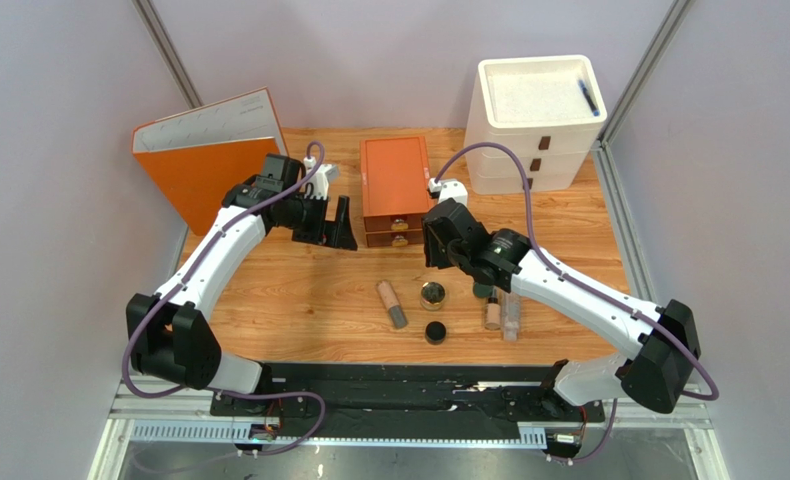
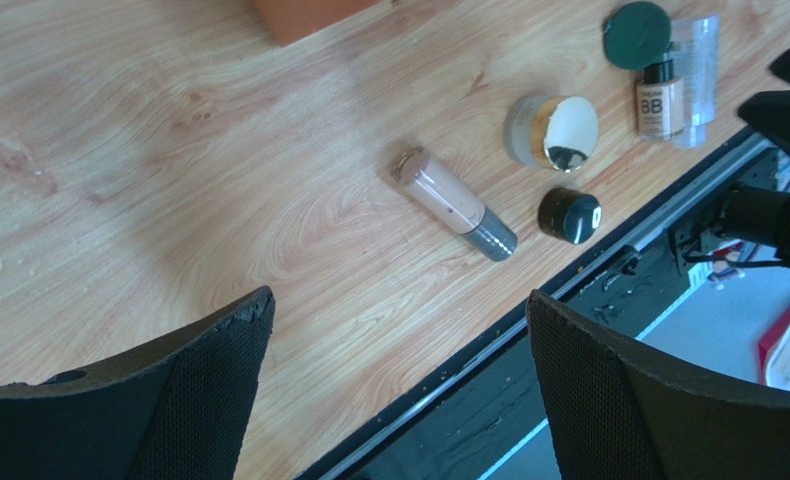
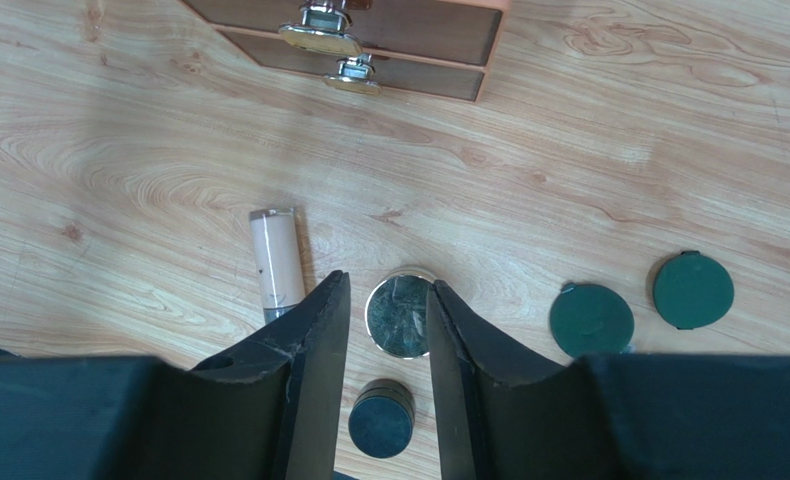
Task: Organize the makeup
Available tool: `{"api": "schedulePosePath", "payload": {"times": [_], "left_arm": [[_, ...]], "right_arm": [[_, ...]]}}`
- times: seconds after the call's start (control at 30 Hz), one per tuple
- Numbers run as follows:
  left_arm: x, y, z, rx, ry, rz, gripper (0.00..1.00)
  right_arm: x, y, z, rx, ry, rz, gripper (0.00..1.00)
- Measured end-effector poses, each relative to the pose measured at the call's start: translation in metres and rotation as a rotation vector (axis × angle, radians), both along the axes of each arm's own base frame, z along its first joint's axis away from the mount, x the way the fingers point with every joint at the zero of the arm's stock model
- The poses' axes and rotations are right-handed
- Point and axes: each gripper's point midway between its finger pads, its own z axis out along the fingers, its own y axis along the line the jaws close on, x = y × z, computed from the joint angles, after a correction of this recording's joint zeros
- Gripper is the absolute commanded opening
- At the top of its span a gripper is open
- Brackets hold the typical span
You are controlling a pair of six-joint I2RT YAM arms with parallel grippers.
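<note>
Over the table, from the top camera: left gripper [image 1: 332,232] up beside the wooden drawer chest [image 1: 396,185], close to the orange binder [image 1: 204,160] and well apart from the makeup; right gripper [image 1: 435,250] just in front of the chest, above the gold jar [image 1: 432,295]. Along the near part of the table [image 1: 299,300], in a loose row: beige tube [image 1: 391,304] on its side, the jar, black pot [image 1: 435,331] nearer the bases, then slim bottles [image 1: 502,314] lying side by side, with one of the green discs [image 1: 482,291] half hidden under the right arm. Only in this view: white drawer unit [image 1: 534,120] at the far right corner, black pen [image 1: 589,97] on its top. From the left wrist: fingers [image 2: 169,400] spread wide, only bare wood between them; tube [image 2: 456,204], jar and pot seen at a distance, plus a "BB" label on one bottle, unreadable from above. From the right wrist: fingers [image 3: 314,360] parted a little, gripping nothing, the jar [image 3: 401,318] showing in the gap beneath them, pot nearer, tube off to the left; both green discs [image 3: 591,320] in full, near each other but not touching; bottles out of frame.
</note>
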Motion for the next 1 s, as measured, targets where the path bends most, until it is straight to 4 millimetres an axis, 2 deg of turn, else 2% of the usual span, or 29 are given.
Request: {"api": "schedulePosePath", "payload": {"times": [0.13,0.2,0.3,0.43,0.47,0.5,0.53,0.57,0.6,0.63,0.7,0.73,0.87,1.0], "left_arm": [[0.004,-0.008,0.005,-0.045,-0.011,-0.002,0.87],[0.006,-0.014,0.006,-0.077,0.002,-0.009,0.81],[0.011,-0.021,0.006,-0.099,0.034,-0.013,0.79],[0.018,-0.026,0.020,-0.128,0.012,-0.014,0.77],[0.021,-0.028,0.027,-0.140,-0.009,-0.011,0.74],[0.023,-0.029,0.032,-0.148,-0.022,-0.008,0.70],[0.026,-0.030,0.037,-0.161,-0.036,-0.004,0.54],[0.029,-0.032,0.042,-0.176,-0.049,0.001,0.47],[0.030,-0.034,0.045,-0.190,-0.051,0.009,0.39],[0.034,-0.037,0.050,-0.207,-0.063,0.011,0.22],[0.036,-0.042,0.054,-0.223,-0.059,0.015,0.10],[0.040,-0.046,0.059,-0.232,-0.068,0.010,0.00],[0.052,-0.062,0.067,-0.255,-0.077,-0.006,0.00],[0.061,-0.077,0.064,-0.252,-0.060,-0.023,0.00]], "right_arm": [[0.001,0.004,-0.006,-0.019,0.022,0.007,0.43],[-0.001,0.004,-0.011,-0.023,0.041,0.004,0.48],[-0.004,0.006,-0.014,-0.008,0.065,-0.007,0.56],[-0.005,0.013,-0.019,0.046,0.114,-0.029,0.59],[-0.006,0.017,-0.021,0.069,0.133,-0.033,0.68],[-0.005,0.021,-0.024,0.095,0.157,-0.043,0.72],[-0.004,0.024,-0.027,0.121,0.180,-0.054,0.76],[-0.002,0.027,-0.029,0.149,0.201,-0.066,0.80],[-0.002,0.030,-0.029,0.172,0.215,-0.077,0.80],[0.000,0.032,-0.029,0.209,0.230,-0.096,0.80],[0.002,0.035,-0.026,0.260,0.239,-0.119,0.80],[0.003,0.037,-0.023,0.307,0.243,-0.145,0.80],[0.003,0.033,-0.020,0.447,0.261,-0.237,0.79],[0.008,0.025,-0.036,0.567,0.327,-0.352,0.78]]}}
